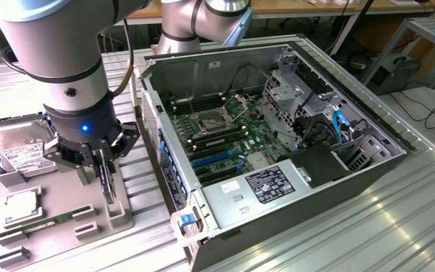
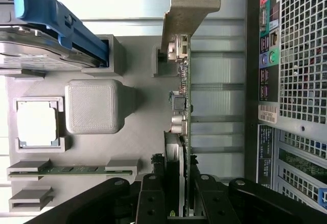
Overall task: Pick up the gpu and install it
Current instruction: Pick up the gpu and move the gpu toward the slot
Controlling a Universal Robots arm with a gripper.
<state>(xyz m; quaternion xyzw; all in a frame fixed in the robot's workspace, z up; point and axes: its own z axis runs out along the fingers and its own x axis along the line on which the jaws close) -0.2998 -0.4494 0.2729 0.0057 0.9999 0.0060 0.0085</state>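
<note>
The gpu (image 1: 109, 184) stands on edge with its metal bracket (image 2: 188, 9) at one end, and the gripper (image 1: 102, 167) is clamped on it, a finger on each face (a tidy pinch). It's at its slot in the gray tray (image 1: 123, 224), to the exterior view's left of the open computer case (image 1: 338, 187). Pick-up step, I'd say. Whatever follows calls for keeping the card upright and square.

I see the tray (image 1: 57, 199) just beside the computer case (image 1: 195, 73), on the exterior view's left. The gpu (image 1: 108, 184) is upright nearest the case, the hard drive (image 1: 20, 152) farther off.
</note>
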